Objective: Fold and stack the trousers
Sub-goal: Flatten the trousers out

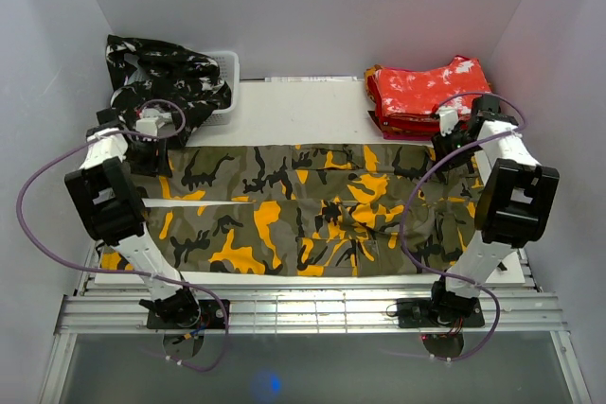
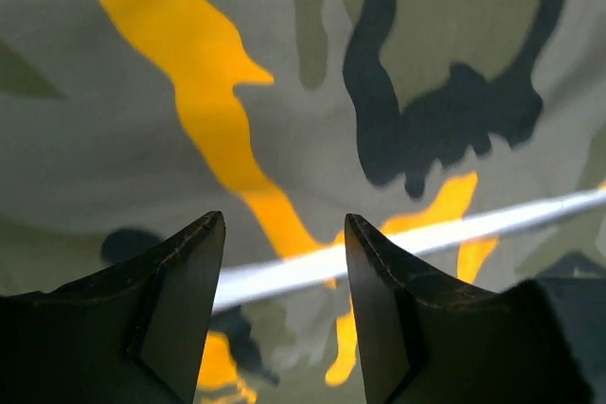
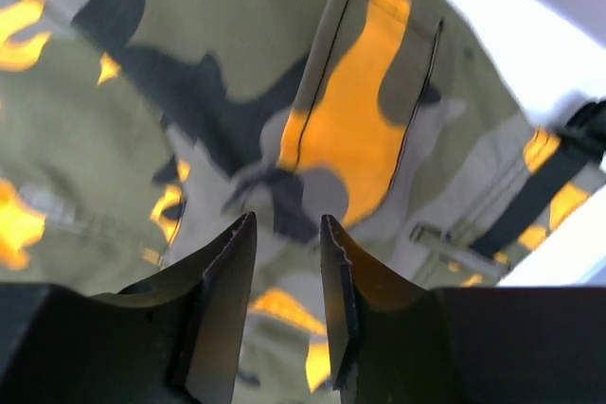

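Left gripper [image 2: 284, 217] and right gripper [image 3: 288, 217] are being held parted, empty, above the trousers [image 1: 294, 210]; the far edge should be pinched evenly.

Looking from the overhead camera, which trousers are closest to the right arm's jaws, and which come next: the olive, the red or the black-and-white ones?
1. olive trousers: spread flat, directly underneath.
2. red trousers: folded stack at the far right, just beyond.
3. black-and-white trousers: heaped in the far left corner.
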`<state>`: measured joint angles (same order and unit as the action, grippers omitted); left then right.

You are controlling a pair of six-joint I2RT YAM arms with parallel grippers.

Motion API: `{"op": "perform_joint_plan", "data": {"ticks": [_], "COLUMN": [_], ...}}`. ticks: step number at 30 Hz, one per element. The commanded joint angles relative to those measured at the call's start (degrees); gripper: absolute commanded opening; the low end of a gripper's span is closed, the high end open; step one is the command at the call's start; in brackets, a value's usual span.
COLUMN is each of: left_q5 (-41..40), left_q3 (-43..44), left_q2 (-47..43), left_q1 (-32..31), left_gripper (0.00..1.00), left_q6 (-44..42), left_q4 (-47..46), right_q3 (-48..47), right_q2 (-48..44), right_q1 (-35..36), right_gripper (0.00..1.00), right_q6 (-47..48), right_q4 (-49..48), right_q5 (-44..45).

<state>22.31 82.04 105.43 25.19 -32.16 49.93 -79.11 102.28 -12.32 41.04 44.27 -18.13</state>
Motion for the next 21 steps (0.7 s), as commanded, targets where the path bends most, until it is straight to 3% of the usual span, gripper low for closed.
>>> {"op": "perform_joint_plan", "data": {"ticks": [1, 3, 6, 15, 17, 18, 21], "left_q5": [-0.59, -4.27, -9.02, -9.92, -9.39, -8.78, -4.47], "left_q3": [1.46, 0.50, -4.84, -10.41, -9.62, -8.75, -3.22], "left_q2": [5.22, 8.02, 6.82, 0.32, -1.53, -2.50, -4.61], "left_q1": [-1.98, -2.42, -2.43, -2.34, -2.34, -2.34, -2.34], "left_gripper": [0.64, 0.60, 0.55, 0.50, 0.54, 0.60, 0.71], "left_q6": [9.65, 9.05, 3.62, -2.90, -5.10, -5.71, -6.95], "left_q4": [-6.25, -5.47, -3.27, 3.58, 5.16, 5.87, 7.98], "right_q3": [4.04, 7.02, 14.23, 15.66, 12.34, 10.84, 2.34], "right_q2": [1.34, 2.66, -1.45, -7.88, -9.46, -9.90, -8.25], "right_q1": [1.24, 0.98, -1.47, -1.92, -2.45, -2.80, -4.46], "right_gripper": [0.38, 0.35, 0.33, 0.31, 0.36, 0.38, 0.55], "right_q6": [-4.82, -2.91, 2.71, 12.48, 14.06, 14.51, 17.40], "right_q4": [-12.96, -14.47, -14.39, -1.74, 0.19, 0.20, 1.07], "right_q5": [4.31, 11.24, 14.08, 8.91, 6.88, 6.45, 3.90]}}
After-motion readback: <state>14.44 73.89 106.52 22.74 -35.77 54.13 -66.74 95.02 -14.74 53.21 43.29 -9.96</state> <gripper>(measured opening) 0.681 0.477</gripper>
